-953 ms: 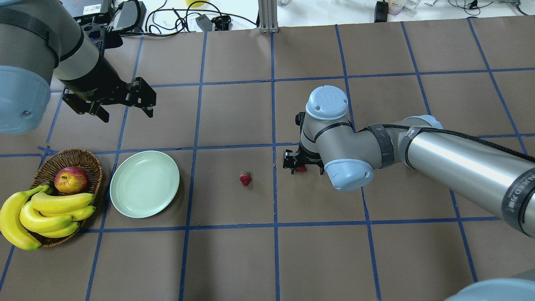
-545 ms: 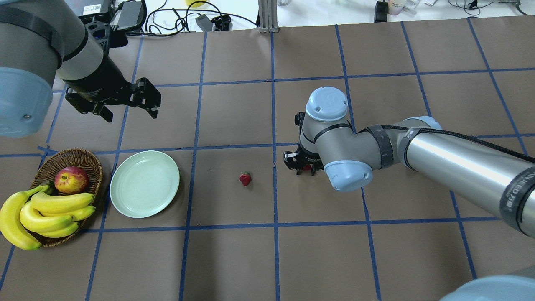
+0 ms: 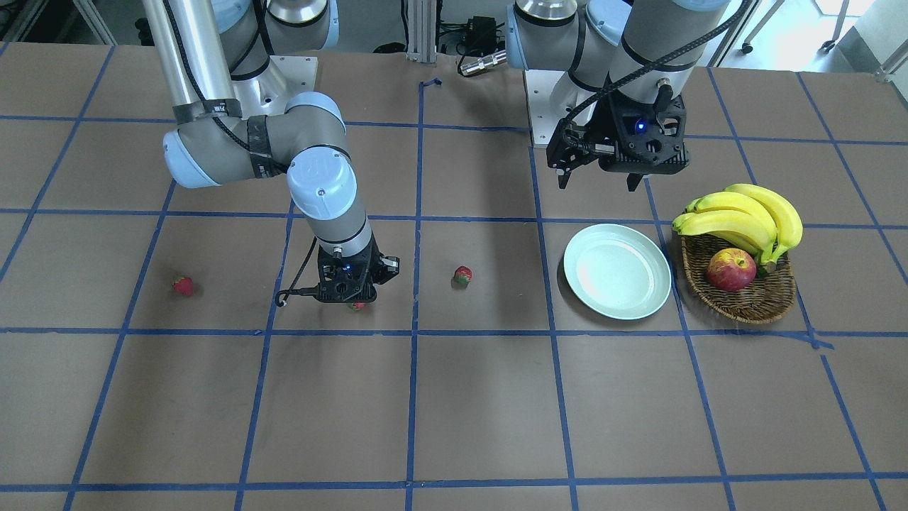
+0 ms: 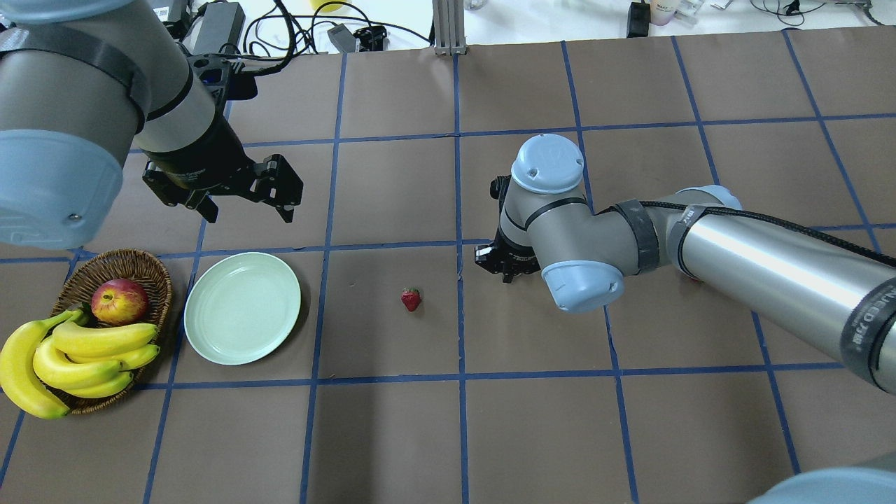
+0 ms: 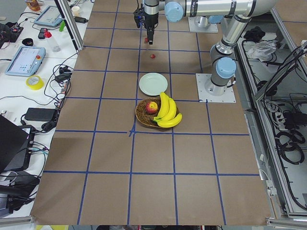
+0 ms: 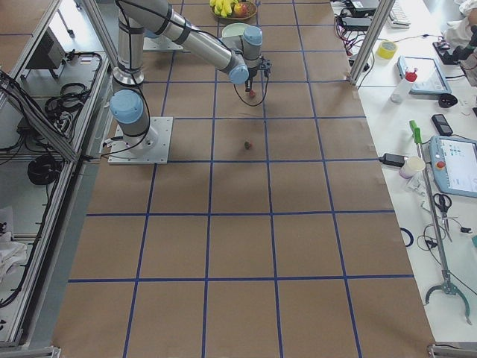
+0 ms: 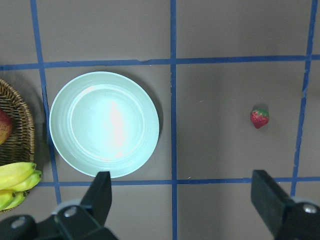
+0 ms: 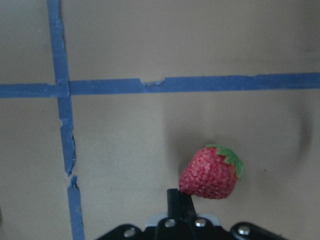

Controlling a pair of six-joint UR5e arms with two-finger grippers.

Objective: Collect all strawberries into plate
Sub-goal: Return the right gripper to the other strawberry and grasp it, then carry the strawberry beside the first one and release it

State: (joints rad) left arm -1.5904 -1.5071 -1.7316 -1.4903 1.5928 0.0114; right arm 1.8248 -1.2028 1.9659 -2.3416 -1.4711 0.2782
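The only writing I can spot is white lettering on the black band (image 4: 870,329) round the right arm (image 4: 756,252), too blurred to read. Nothing else is legible.

The plate (image 5: 153,84) sits beside the basket (image 5: 140,111) — strawberry (image 5: 153,56) beyond.

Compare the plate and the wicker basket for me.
The plate is pale green, smooth and shallow; the basket is brown, woven and deeper. The plate is empty, while the basket holds an apple and bananas. Both are round and sit side by side on the table.
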